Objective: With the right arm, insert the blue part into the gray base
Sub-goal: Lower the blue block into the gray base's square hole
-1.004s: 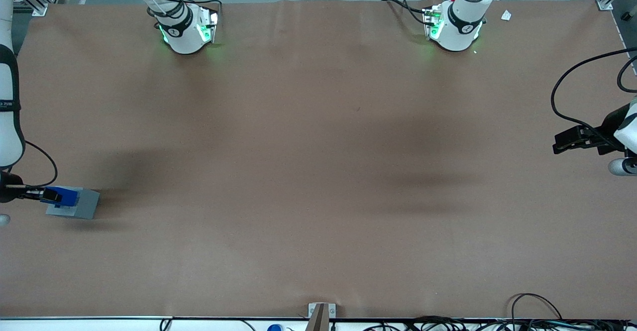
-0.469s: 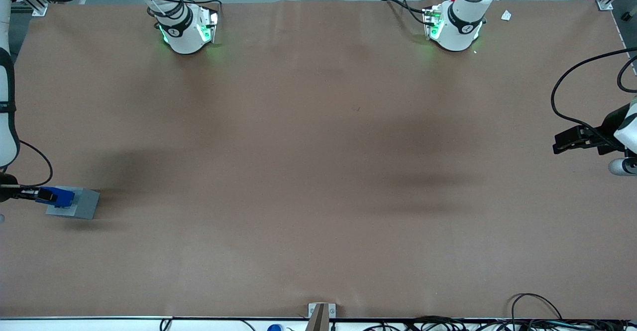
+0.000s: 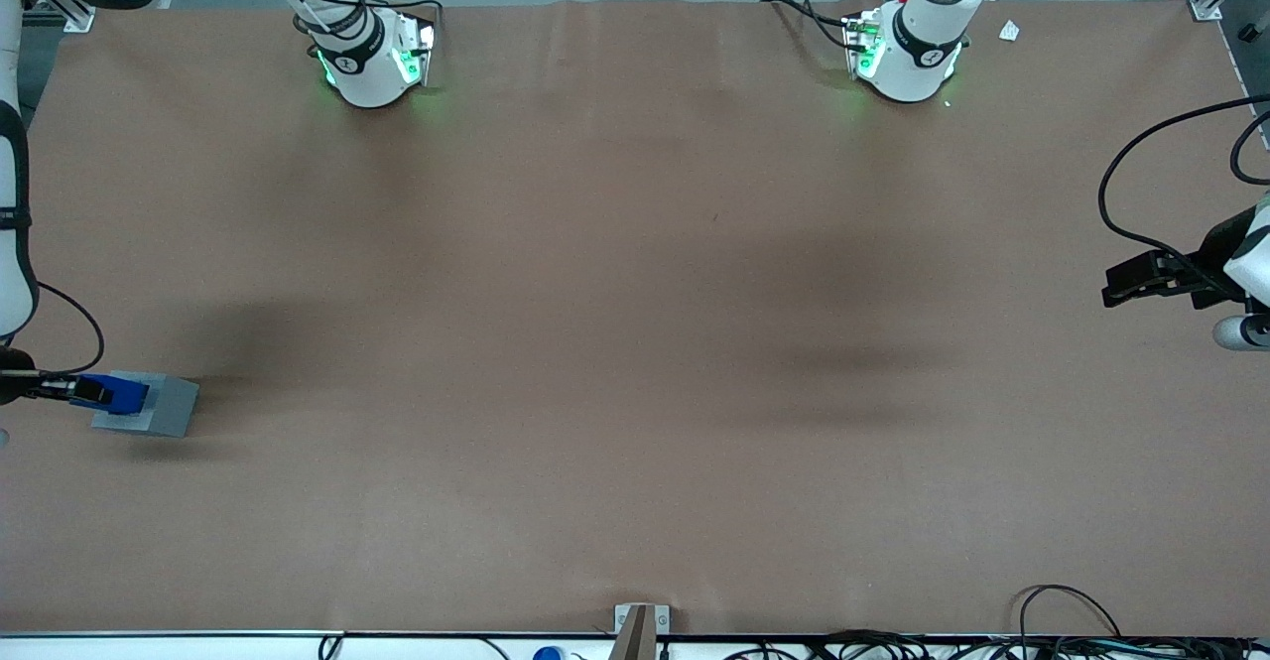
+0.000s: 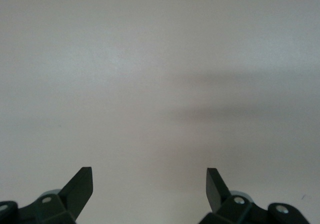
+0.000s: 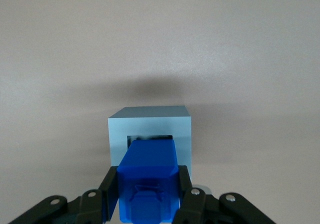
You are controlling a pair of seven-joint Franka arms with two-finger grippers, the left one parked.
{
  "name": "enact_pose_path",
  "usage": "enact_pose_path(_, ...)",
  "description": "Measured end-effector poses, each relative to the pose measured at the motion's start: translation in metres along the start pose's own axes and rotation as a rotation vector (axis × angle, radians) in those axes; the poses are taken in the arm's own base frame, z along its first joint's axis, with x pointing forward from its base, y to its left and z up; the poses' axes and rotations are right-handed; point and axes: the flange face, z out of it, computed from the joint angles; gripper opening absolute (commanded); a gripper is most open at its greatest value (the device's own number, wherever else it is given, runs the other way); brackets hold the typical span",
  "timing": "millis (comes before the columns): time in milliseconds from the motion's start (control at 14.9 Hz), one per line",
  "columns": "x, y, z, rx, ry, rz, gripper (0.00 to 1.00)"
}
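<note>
One blue part (image 5: 148, 176), clamped between the fingers of the right arm's hand (image 3: 71, 389), has sunk lower onto the gray base (image 3: 149, 405) near the counter (image 3: 635, 342) edge at the working arm's end, its tip entering the recess, with nothing nearby obstructing.

White multi-joint right arm (image 3: 12, 194) along frame's left edge, black bands, dark round joint cap upper left; thin black cable looping at wrist; black two-finger end effector (image 5: 148, 204), silver screws on linkages.
</note>
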Motion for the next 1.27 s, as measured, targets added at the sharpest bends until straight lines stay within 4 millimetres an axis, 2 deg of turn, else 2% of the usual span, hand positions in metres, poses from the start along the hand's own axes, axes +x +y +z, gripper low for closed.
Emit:
enact_pose_path(938,0.003,-0.005,0.003,0.004,0.003,-0.008,0.0)
enact_pose_path(1272,0.004,-0.003,0.012,0.003,0.004,-0.006,0.0)
